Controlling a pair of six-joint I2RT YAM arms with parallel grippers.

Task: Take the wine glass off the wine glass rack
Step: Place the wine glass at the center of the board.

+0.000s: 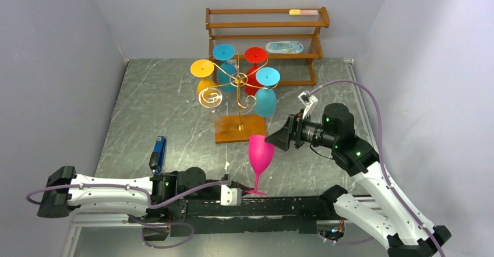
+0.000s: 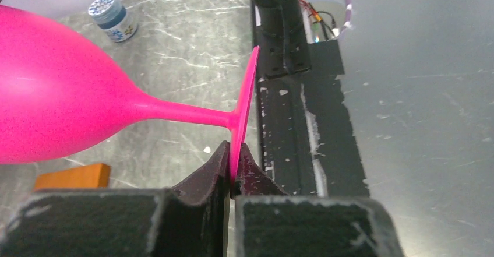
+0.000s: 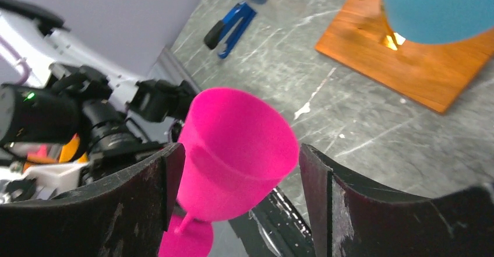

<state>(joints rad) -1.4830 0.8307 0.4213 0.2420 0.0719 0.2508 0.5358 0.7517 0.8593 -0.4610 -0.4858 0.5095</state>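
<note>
A pink wine glass [image 1: 260, 155] is held roughly upright in the air near the table's front edge, off the rack. My left gripper [image 2: 234, 152] is shut on the rim of its flat foot [image 2: 244, 102]; this gripper also shows in the top view [image 1: 237, 190]. My right gripper [image 3: 242, 152] is open, with its fingers either side of the pink bowl [image 3: 233, 146] and a gap on the right side; it also shows in the top view [image 1: 274, 139]. The gold wine glass rack [image 1: 239, 102] on its square wooden base [image 1: 240, 129] holds yellow [image 1: 202, 69], blue [image 1: 223, 52], red [image 1: 256, 55] and teal [image 1: 265, 101] glasses upside down.
A three-tier wooden shelf [image 1: 265, 21] stands against the back wall behind the rack. A blue tool [image 1: 158, 154] lies at the front left. A small blue-capped jar [image 2: 113, 17] sits on the table. The black rail [image 1: 274, 207] runs along the front edge.
</note>
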